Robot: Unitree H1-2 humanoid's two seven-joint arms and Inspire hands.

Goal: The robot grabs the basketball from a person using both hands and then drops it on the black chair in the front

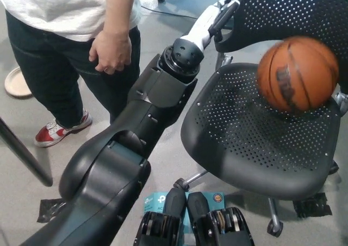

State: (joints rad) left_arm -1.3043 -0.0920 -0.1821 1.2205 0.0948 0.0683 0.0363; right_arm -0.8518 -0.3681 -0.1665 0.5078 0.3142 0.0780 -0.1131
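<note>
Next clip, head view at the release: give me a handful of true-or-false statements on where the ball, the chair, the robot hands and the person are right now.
1. The orange basketball is over the perforated seat of the black mesh office chair. True.
2. The white left robot hand is gripping the ball. False: it is apart from the ball, up by the chair's backrest.
3. The person in the white shirt and dark jeans is holding the ball. False: the visible person's hand hangs by the thigh, holding nothing.
4. The black right robot hand is not in view. True.
5. The person wears red and white sneakers. True.
</note>
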